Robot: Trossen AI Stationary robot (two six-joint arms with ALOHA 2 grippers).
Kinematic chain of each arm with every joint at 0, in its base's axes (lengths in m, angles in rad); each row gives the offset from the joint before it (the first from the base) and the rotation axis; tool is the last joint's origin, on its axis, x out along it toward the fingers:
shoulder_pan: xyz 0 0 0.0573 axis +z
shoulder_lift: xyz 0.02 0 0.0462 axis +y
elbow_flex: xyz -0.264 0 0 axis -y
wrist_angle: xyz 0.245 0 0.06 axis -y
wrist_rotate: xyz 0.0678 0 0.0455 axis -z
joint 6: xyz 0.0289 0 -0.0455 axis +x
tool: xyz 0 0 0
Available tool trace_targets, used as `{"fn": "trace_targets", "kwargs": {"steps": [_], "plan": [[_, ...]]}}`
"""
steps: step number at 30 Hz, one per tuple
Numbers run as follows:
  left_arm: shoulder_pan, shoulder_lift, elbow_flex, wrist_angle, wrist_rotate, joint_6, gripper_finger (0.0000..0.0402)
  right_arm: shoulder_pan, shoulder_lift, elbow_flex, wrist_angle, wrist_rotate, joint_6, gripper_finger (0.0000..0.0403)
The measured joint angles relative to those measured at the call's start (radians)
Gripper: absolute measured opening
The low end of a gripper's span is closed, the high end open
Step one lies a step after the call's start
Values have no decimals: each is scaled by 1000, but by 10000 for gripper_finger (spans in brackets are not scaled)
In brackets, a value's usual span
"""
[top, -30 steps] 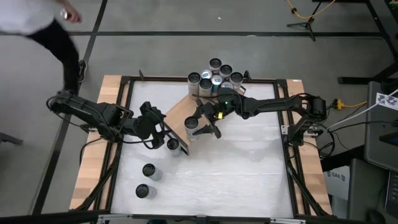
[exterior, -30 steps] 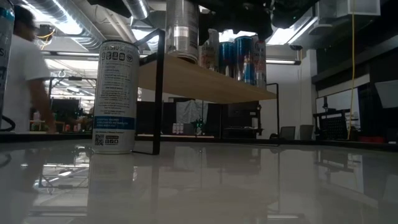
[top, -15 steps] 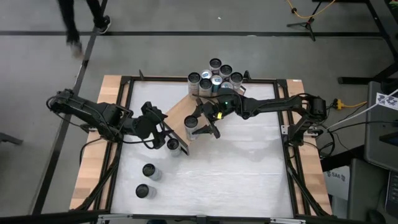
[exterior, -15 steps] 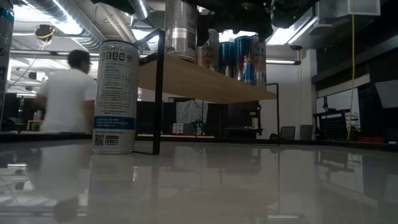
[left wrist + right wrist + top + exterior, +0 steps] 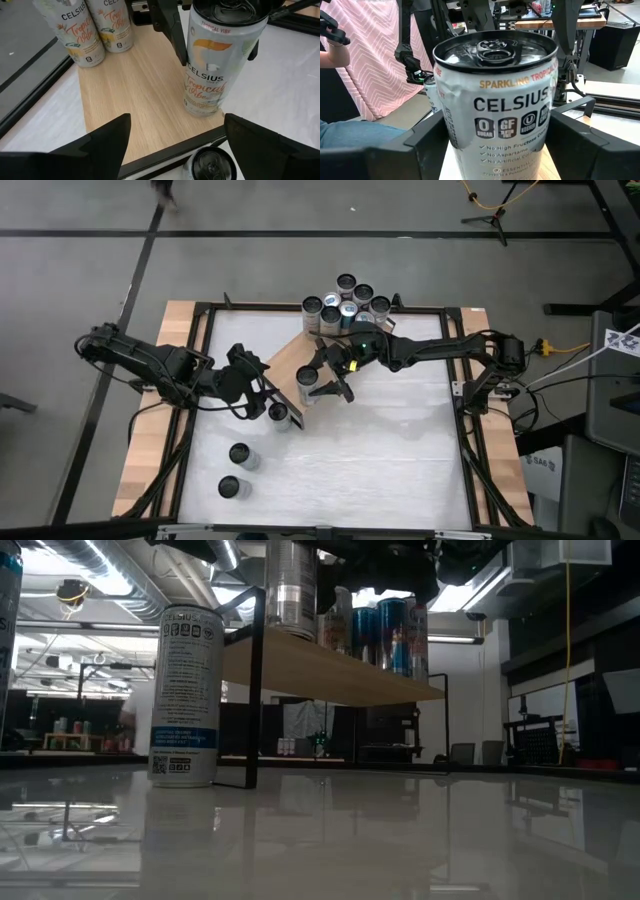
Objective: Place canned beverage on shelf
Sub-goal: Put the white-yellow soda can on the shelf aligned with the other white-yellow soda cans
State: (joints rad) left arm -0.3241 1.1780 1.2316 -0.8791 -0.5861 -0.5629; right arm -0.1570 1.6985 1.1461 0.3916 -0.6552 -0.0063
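The high view looks straight down on the whole table, with the shelf (image 5: 290,365) near its middle. The low view sits at tabletop height, facing level under the shelf (image 5: 330,670) into the room beyond. Both wrist views look closely at the can (image 5: 217,55) (image 5: 495,105) standing on the shelf's end, from opposite sides.

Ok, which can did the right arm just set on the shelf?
Find the wooden shelf running diagonally across the table. At its near end one white Celsius can stands alone between the right gripper's fingers, apart from the cluster of cans at the far end.
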Motion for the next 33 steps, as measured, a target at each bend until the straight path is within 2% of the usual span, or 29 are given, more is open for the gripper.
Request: {"fn": "trace_targets", "kwargs": {"steps": [20,33], "plan": [[0,0,0,0,0,0,314,-1,0,0,1,-28,-3,290],[0,0,0,0,0,0,314,0,1,0,13,19,-26,290]]}}
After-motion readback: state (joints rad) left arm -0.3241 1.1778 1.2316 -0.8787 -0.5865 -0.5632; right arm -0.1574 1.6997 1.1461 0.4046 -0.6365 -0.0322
